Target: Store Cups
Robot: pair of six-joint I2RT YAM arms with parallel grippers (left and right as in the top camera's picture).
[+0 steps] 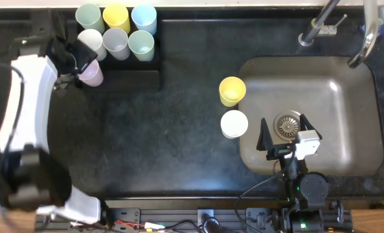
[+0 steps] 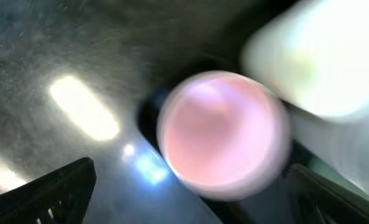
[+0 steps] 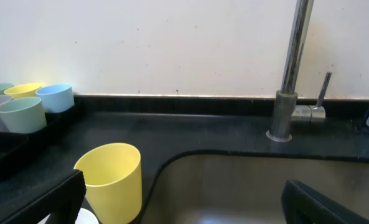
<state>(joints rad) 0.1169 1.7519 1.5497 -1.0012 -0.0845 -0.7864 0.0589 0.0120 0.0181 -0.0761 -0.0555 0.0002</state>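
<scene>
A pale pink, round-mouthed plastic cup (image 2: 224,134) lay just ahead of the left end effector (image 2: 191,171), its fingers spread. The right end effector (image 1: 283,126) gaped empty.

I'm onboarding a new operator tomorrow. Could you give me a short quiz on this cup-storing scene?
1. True or false: the yellow cup beside the sink lies on its side.
2. Which colour is the cup at the left gripper? A pink, B blue, C yellow.
3. How many cups stand on the counter beside the sink?
Key: 1 false, it stands upright. 2 A, the pink cup. 3 two, the yellow cup and the white cup.
</scene>
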